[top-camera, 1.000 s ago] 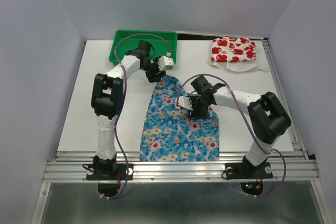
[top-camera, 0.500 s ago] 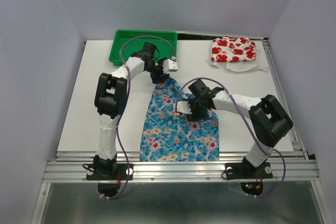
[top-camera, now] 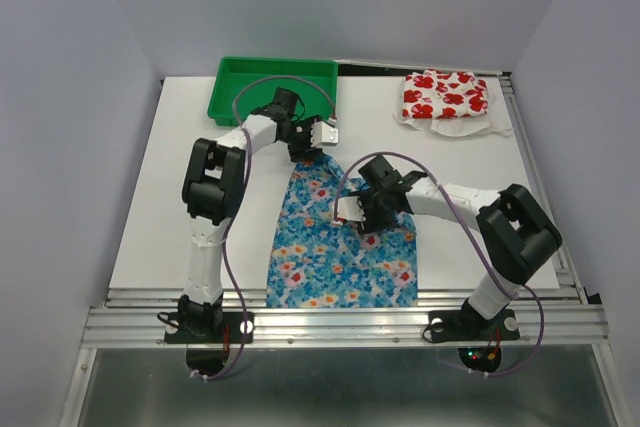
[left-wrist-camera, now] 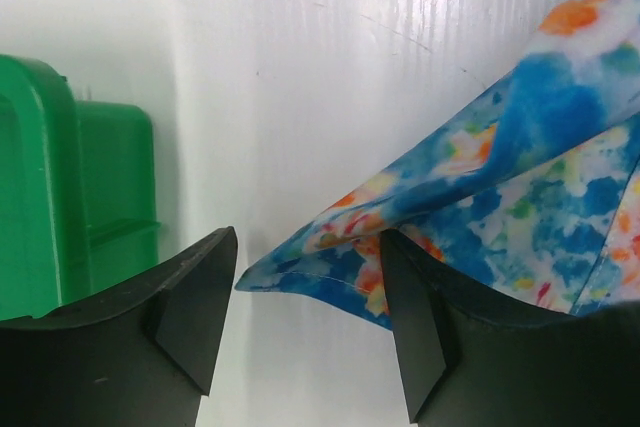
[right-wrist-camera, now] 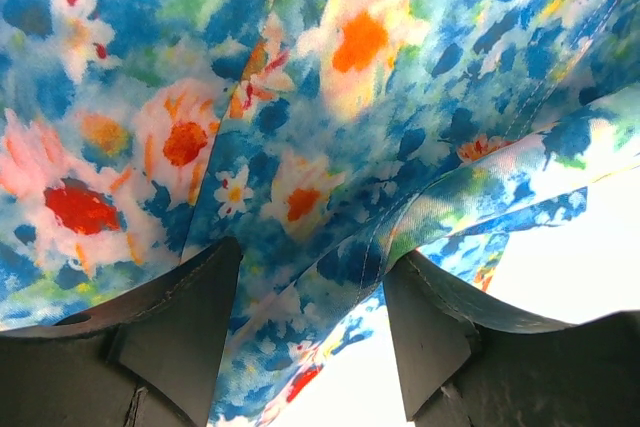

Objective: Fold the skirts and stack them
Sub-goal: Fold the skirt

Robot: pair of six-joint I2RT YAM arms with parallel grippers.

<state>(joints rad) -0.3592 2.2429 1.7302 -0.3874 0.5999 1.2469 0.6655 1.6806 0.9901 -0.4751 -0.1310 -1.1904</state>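
The blue skirt (top-camera: 340,242) with small white and orange flowers lies spread on the white table, its narrow end pointing away from the arms. My left gripper (top-camera: 314,144) is at that far corner. In the left wrist view it (left-wrist-camera: 305,292) is open, and the skirt's pointed corner (left-wrist-camera: 330,257) lies between the fingers, against the right one. My right gripper (top-camera: 354,211) is low over the skirt's middle right. It (right-wrist-camera: 312,292) is open, with a raised fold (right-wrist-camera: 400,232) of blue cloth between its fingers. The white skirt with red flowers (top-camera: 445,94) lies folded at the back right.
A green plastic tray (top-camera: 236,80) stands at the back, just left of and behind my left gripper; its wall (left-wrist-camera: 60,187) shows at the left in the left wrist view. The skirt's near hem reaches the table's front edge (top-camera: 340,299).
My left gripper has moved right and a little nearer, onto the blue skirt's far corner, and has opened wider. My right gripper has barely moved over the skirt.
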